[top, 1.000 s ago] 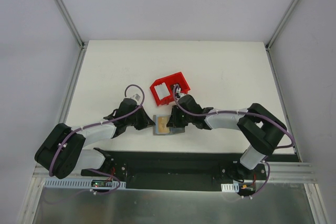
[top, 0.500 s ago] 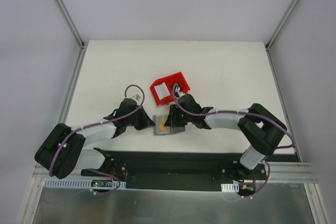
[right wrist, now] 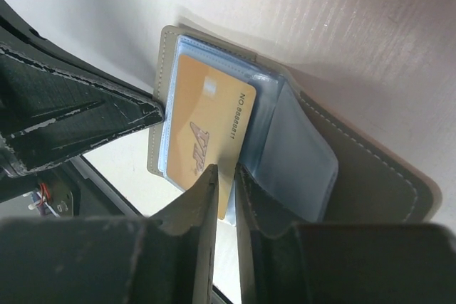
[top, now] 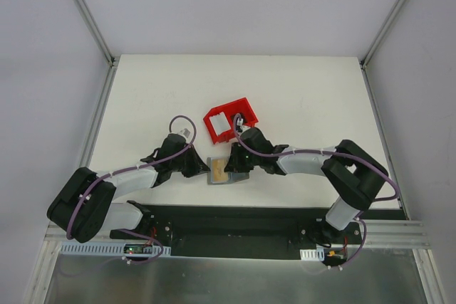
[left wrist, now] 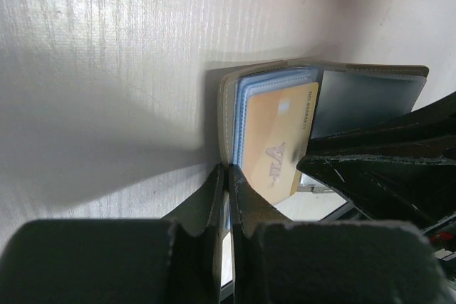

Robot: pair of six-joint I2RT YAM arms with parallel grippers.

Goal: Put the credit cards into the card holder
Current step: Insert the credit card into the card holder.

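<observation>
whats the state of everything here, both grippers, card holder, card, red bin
left gripper: shut on the card holder's edge
right gripper: shut on the gold card
card holder: lying open on the table, plastic sleeves showing
gold card: face up over the sleeves; whether it is in a pocket cannot be told
red bin: open-topped, untouched, beyond the holder

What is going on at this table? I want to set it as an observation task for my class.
Two robot arms meet over an open card holder lying near the front edge of the table. The left end effector pinches the holder's edge, steadying it. The right end effector grips a gold card that lies against the holder's clear sleeves; whether it sits inside a pocket is unclear. A red bin stands just behind.
</observation>
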